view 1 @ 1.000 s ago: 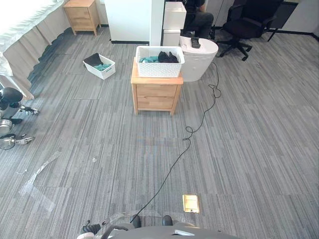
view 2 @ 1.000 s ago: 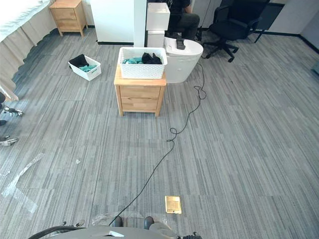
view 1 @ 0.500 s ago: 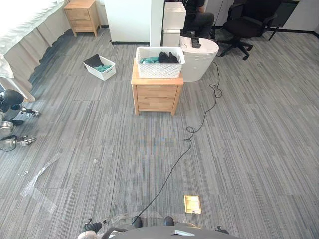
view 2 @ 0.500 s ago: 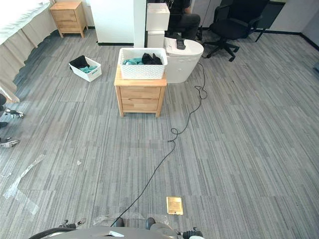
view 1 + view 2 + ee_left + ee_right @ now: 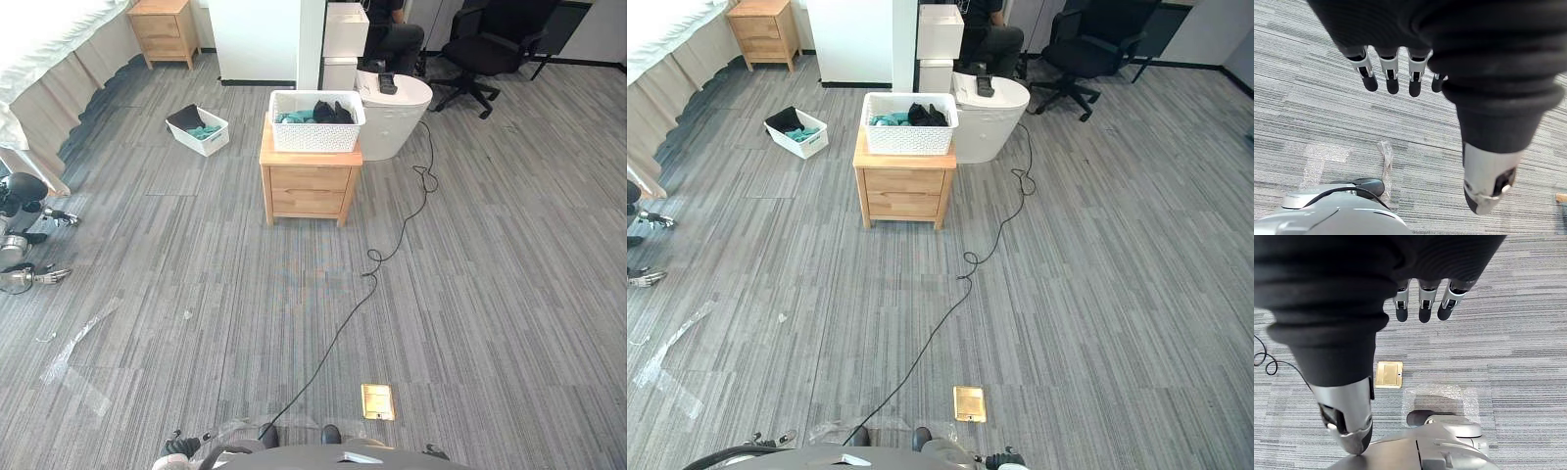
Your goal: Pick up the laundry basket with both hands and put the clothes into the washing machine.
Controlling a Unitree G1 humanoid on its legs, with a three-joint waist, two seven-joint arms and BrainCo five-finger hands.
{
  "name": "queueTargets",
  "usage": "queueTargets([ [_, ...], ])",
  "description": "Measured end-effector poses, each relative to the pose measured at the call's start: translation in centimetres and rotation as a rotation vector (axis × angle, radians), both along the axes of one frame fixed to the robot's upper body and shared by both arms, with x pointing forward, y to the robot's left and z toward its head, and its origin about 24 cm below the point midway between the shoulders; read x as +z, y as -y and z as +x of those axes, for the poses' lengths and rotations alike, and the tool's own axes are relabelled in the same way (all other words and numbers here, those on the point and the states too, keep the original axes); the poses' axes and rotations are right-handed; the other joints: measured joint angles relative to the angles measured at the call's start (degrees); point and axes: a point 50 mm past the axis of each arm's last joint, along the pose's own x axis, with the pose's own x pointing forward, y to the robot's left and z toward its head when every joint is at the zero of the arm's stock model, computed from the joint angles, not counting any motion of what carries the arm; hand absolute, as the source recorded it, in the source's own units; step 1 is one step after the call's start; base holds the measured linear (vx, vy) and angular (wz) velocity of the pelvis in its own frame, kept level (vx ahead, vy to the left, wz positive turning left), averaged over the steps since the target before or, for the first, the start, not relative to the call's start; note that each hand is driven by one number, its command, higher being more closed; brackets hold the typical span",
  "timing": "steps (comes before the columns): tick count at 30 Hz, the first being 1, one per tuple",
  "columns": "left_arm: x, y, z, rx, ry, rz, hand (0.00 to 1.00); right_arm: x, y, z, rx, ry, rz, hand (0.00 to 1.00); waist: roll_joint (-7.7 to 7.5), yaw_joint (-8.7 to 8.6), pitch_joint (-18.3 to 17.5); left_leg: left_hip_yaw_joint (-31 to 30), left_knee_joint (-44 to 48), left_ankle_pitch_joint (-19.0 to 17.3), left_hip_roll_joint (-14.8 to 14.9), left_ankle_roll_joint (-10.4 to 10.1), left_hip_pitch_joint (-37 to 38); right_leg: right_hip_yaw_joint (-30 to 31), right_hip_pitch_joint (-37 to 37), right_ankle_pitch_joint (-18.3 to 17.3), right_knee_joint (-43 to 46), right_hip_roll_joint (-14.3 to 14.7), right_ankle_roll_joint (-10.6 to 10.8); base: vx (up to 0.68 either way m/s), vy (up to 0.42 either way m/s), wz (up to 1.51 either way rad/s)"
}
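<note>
My left hand and right hand hang empty, fingers slack — the laundry basket sits well ahead on the wooden surface. An uneven two-sided grip could tip it, spilling clothes.

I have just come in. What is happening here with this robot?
Nothing is being handled yet. The robot stands well away from the white laundry basket, which holds dark and teal clothes and sits on a wooden nightstand. The white toilet stands just behind it, to the right. The left hand and the right hand hang open above the carpet, holding nothing.
</note>
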Motion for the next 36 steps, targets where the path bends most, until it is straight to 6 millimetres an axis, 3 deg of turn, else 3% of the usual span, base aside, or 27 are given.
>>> queueTargets([
  [9, 0.1, -0.1, 0.3, -0.001, 0.008, 0.003, 0.0, 0.1, 0.0, 0.4, 0.001, 0.008, 0.001, 0.0, -0.32, 0.03, 0.66, -1.25, 0.0, 0.16, -0.02, -0.21, -1.53, -1.07, -0.8, -0.03, -0.35, 0.0, 0.01, -0.01, -0.018, 0.06],
  [12, 0.2, -0.3, 0.6, 0.012, 0.022, 0.007, 0.0, 0.2, 0.0, 0.9, 0.0, 0.022, 0.0, 0.0, -0.14, 0.07, 2.14, -2.05, 1.07, -0.58, 0.14, -1.19, -2.41, -2.24, -1.74, -2.05, 2.22, -0.02, -0.27, 0.0, -0.037, 0.19],
  [15, 0.3, -0.7, 0.9, 0.071, 0.043, 0.007, 0.0, 0.3, 0.0, 1.3, 0.006, 0.04, -0.003, 0.0, -0.35, 0.7, 4.0, -1.02, 16.51, -8.46, 1.67, -3.84, -7.66, -3.08, -2.71, -6.67, 8.03, -0.27, -1.82, 0.01, -0.055, 0.1],
  [16, 0.3, -0.6, 0.8, 0.126, 0.051, -0.008, 0.0, 0.4, 0.0, 1.6, 0.011, 0.054, -0.007, 0.0, 0.08, 1.12, 4.66, 2.13, 29.26, -10.92, 3.73, -3.86, -12.82, -3.71, -2.77, -8.53, 10.48, 0.06, -2.3, 0.02, -0.071, 0.11],
  [17, 0.3, -0.5, 0.8, 0.157, 0.065, -0.013, 0.0, 0.5, 0.0, 1.5, 0.024, 0.06, -0.011, 0.0, 0.24, 1.16, 5.31, 4.77, 41.77, -10.07, 6.21, -3.01, -18.23, -4.29, -2.5, -10.08, 12.73, 0.27, -2.98, 0.01, -0.059, 0.18],
  [19, 0.4, -0.4, 0.5, 0.177, 0.068, -0.016, 0.0, 0.6, -0.1, 1.8, 0.044, 0.068, -0.016, 0.0, 0.07, 1.6, 6.37, 6.7, 53.76, -6.98, 8.73, -2.25, -23.08, -4.49, -0.5, -12.39, 14.53, 0.13, -3.56, 0.11, -0.036, 0.18],
  [20, 0.3, -0.3, 0.4, 0.176, 0.068, -0.02, 0.0, 0.7, 0.1, 2.1, 0.051, 0.079, -0.022, 0.0, 0.65, 1.5, 6.19, 7.5, 56.31, -9.72, 10.08, -1.72, -25.72, -4.5, 0.72, -13.74, 15.0, -0.04, -3.56, 0.24, 0.013, 0.17],
  [22, 0.3, -0.1, 0.3, 0.176, 0.065, -0.026, 0.0, 0.8, 0.3, 2.2, 0.052, 0.083, -0.029, 0.0, 0.63, 1.71, 6.21, 7.9, 52.46, -11.69, 10.15, -2.14, -27.78, -4.0, 1.31, -14.9, 15.33, -0.9, -3.23, 0.25, 0.062, -0.02],
  [23, 0.3, -0.1, 0.1, 0.175, 0.061, -0.031, 0.0, 0.9, 0.5, 2.6, 0.055, 0.088, -0.033, 0.0, 0.48, 2.09, 6.29, 7.58, 45.34, -11.41, 8.96, -2.59, -29.02, -3.26, 1.27, -16.0, 15.8, -2.35, -2.63, 0.22, 0.092, -0.19],
  [26, 0.0, 0.4, -0.8, 0.171, 0.036, -0.044, 0.0, 1.1, 1.4, 2.9, 0.059, 0.087, -0.054, 0.0, 1.77, 2.9, 5.68, 2.89, 24.21, -6.74, 6.38, -6.59, -28.8, -0.85, 1.47, -18.58, 15.83, -4.18, -0.74, 0.34, 0.208, -0.45],
  [27, -0.2, 0.9, -1.8, 0.174, 0.01, -0.054, 0.0, 1.0, 1.8, 2.3, 0.057, 0.065, -0.061, 0.0, 2.71, 3.26, 5.2, -0.37, 20.05, -5.51, 6.48, -6.49, -28.7, 0.65, 2.39, -20.57, 16.21, -4.36, 0.49, 0.56, 0.437, -0.67],
  [28, -0.4, 0.9, -3.3, 0.186, -0.035, -0.057, 0.0, 0.9, 1.5, 2.1, 0.053, 0.06, -0.053, 0.0, 1.58, 3.4, 4.56, -0.85, 24.15, -2.0, 4.72, -5.49, -29.08, 2.0, 3.49, -23.6, 17.58, -6.79, 0.69, 0.49, 0.388, -0.73],
  [29, -0.4, 0.5, -4.0, 0.2, -0.05, -0.049, 0.0, 0.7, 1.4, 1.6, 0.042, 0.049, -0.048, 0.0, 0.35, 3.82, 3.62, -0.4, 26.04, -1.86, 3.14, -5.06, -28.99, 2.93, 3.48, -24.28, 19.48, -8.08, 1.08, 0.59, 0.3, -0.77],
  [30, -0.4, -0.1, -4.7, 0.228, -0.067, -0.037, 0.0, 0.5, 0.7, 1.2, 0.005, 0.049, -0.024, 0.0, -2.15, 4.14, 2.86, 1.47, 29.21, -4.38, 1.07, -1.49, -28.59, 5.77, -1.11, -24.34, 32.27, -10.79, 2.09, 0.49, 0.195, -0.54],
  [31, -0.3, -0.6, -4.5, 0.241, -0.062, -0.03, 0.0, 0.5, 0.6, 1.5, -0.016, 0.067, -0.016, 0.0, -3.33, 3.28, 3.43, 2.4, 30.4, -6.49, 0.01, -0.49, -26.79, 8.11, -5.74, -20.23, 44.07, -11.9, 2.91, 0.81, 0.34, -0.27],
  [32, -0.1, -1.2, -4.1, 0.226, -0.052, -0.017, 0.0, 0.4, 0.1, 1.6, -0.025, 0.072, -0.003, 0.0, -4.09, 2.01, 3.87, 2.91, 31.15, -9.24, -1.14, 1.22, -22.6, 9.02, -10.44, -9.58, 59.22, -12.8, 3.18, 0.55, 0.235, 0.08],
  [34, 0.0, -1.2, -3.3, 0.195, -0.029, -0.013, 0.0, 0.4, 0.0, 1.5, -0.033, 0.069, 0.002, 0.0, -3.38, 1.39, 4.38, 2.8, 31.11, -12.15, -0.97, 2.16, -15.74, 6.03, -14.2, -8.37, 70.94, -12.85, 2.48, 0.6, 0.208, -0.07],
  [36, 0.1, -1.4, -2.6, 0.183, -0.01, -0.008, 0.0, 0.4, 0.0, 1.6, -0.022, 0.076, 0.006, 0.0, -3.29, 1.15, 4.35, 3.01, 27.45, -13.47, -0.75, 2.08, -9.67, 1.84, -17.22, -10.73, 72.34, -12.56, 1.66, 0.43, 0.112, -0.19],
])
